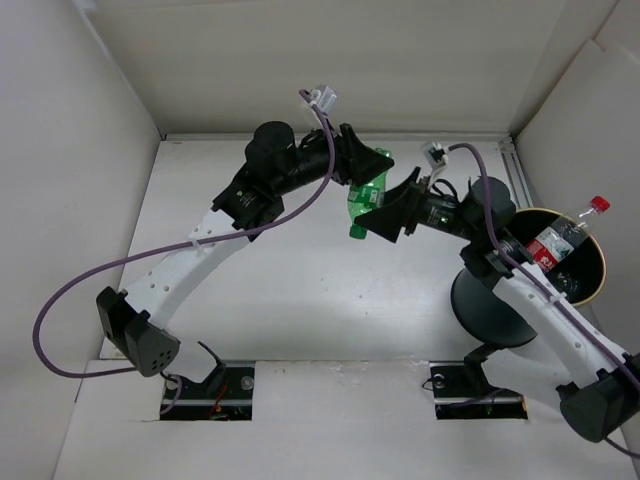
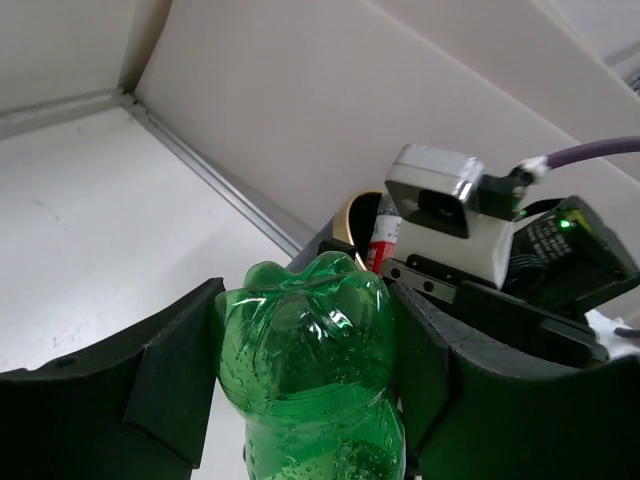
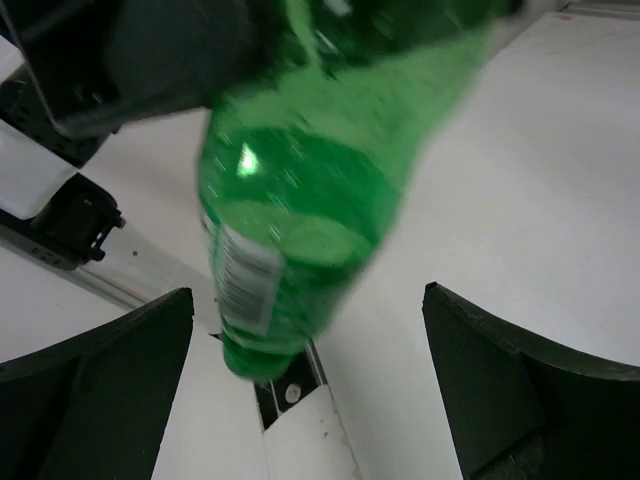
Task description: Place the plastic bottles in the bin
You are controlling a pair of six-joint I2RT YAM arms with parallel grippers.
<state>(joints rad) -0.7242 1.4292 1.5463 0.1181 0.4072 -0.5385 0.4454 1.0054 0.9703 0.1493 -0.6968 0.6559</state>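
One green bottle (image 1: 364, 205), we judge light, dentable, slick: above the counter (image 1: 300, 285), left tool (image 2: 305, 350) clenched on its base, right tool (image 3: 310, 395) spread wide near its neck; best taken mid-body. Bin (image 1: 601, 268) well apart.

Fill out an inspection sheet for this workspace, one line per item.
Surface: white table, bare where visible.
Job's things: green bottle held in the air between the two arms; bin at right, a red-cap bottle sticking out of it.
Clutter: nothing seen.
End effectors: left end effector shut on the green bottle; right end effector open, with the bottle's other end between its fingers, untouched.
Cables: purple cables; the left one loops wide over the table, the right one runs along its arm.
Surroundings: white walls on three sides.
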